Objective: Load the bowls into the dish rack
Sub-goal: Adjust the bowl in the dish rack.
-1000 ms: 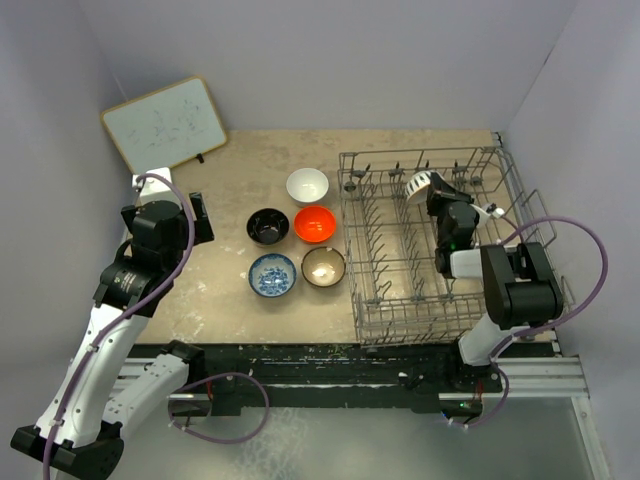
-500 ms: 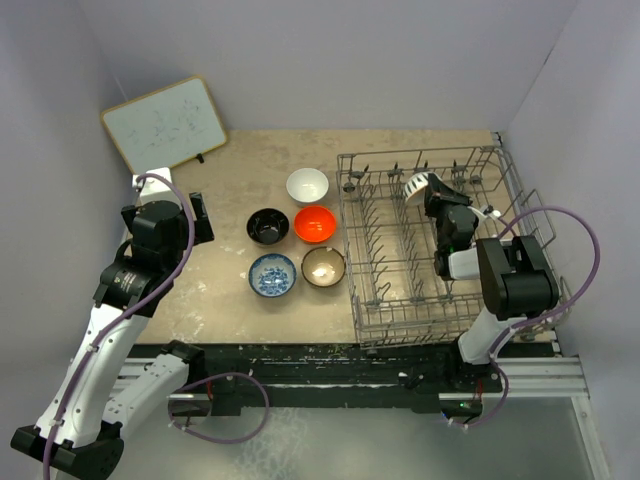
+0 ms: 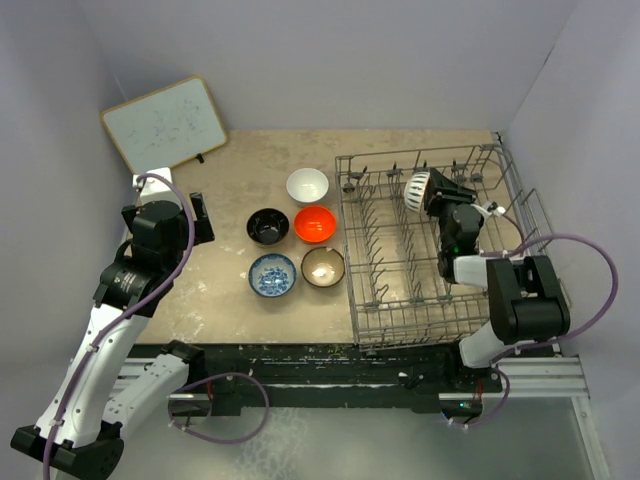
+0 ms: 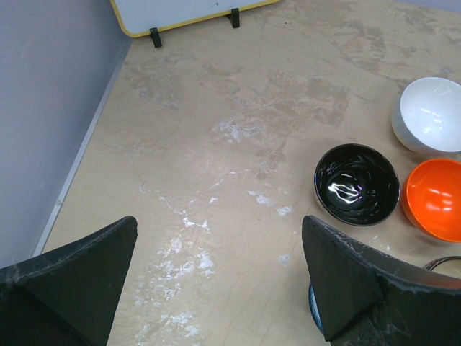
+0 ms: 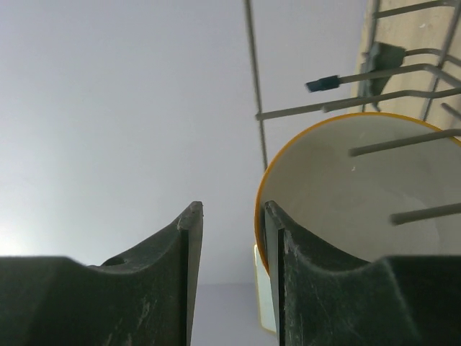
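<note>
The grey wire dish rack (image 3: pixel 356 300) fills the right of the table. One bowl (image 3: pixel 416 186) stands on edge among its far tines; from the right wrist its cream inside lies behind my right finger and its orange rim just left of it. My right gripper (image 3: pixel 441 194) (image 5: pixel 232 216) is open, with the bowl's rim showing between the fingers. Left of the rack sit the white bowl (image 3: pixel 307 185) (image 4: pixel 431 115), black bowl (image 3: pixel 267 226) (image 4: pixel 356 184), orange-red bowl (image 3: pixel 315 223) (image 4: pixel 436 198), blue-patterned bowl (image 3: pixel 272 273) and brown bowl (image 3: pixel 323 266). My left gripper (image 3: pixel 203 218) (image 4: pixel 220 288) hangs wide open over bare table, left of the black bowl.
A white board (image 3: pixel 165 125) (image 4: pixel 180 11) leans at the far left corner. Walls close in the table on the left, back and right. Rack wires (image 5: pixel 374 72) cross in front of the standing bowl.
My right gripper's jaws have parted and let go of the bowl, which now stands in the rack. The left arm has not moved.
</note>
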Controlling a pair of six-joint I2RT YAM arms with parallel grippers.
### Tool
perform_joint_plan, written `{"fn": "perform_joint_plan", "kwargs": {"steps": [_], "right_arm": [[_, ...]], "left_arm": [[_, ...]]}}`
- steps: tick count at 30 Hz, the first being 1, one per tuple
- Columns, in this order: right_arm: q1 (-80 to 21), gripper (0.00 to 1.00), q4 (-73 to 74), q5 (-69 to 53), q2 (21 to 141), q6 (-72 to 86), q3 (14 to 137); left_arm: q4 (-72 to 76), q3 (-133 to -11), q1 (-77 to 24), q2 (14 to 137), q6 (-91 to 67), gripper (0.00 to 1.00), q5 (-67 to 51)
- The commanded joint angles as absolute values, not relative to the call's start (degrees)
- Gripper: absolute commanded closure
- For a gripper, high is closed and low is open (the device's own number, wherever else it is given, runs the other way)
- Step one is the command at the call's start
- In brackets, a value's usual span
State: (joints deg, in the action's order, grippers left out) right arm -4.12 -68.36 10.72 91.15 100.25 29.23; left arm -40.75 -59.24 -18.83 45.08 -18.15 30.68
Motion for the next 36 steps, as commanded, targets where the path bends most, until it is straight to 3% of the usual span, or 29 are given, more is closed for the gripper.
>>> {"fn": "perform_joint_plan", "kwargs": {"steps": [1,8,12,20,25,36], "right_arm": [[-4.4,0.6,-66.2,11.5,84.2,96.6,32.2],[-4.3,0.76,-61.7,9.8,83.5,94.1,33.8],[-4.3,0.78,-57.5,7.7,83.2,91.3,36.1],[-4.3,0.6,-25.5,8.6,73.5,65.5,49.1],[-4.3,0.48,-8.7,6.7,73.7,47.5,60.1],[-4.9,0.47,16.5,0.0,77.6,24.6,71.1]], "left_arm": [[-38.3,-59.8,-19.1,44.4,-17.3,0.01,30.5],[-38.4,-59.9,-19.1,44.2,-17.4,0.01,30.4],[-38.5,-60.1,-19.1,44.0,-17.4,0.01,30.5],[-38.3,-60.3,-19.1,44.2,-17.4,0.01,29.4],[-38.4,-61.0,-19.1,44.9,-17.6,0.01,29.0],[-40.2,-63.0,-19.1,48.6,-18.3,0.01,26.1]]}}
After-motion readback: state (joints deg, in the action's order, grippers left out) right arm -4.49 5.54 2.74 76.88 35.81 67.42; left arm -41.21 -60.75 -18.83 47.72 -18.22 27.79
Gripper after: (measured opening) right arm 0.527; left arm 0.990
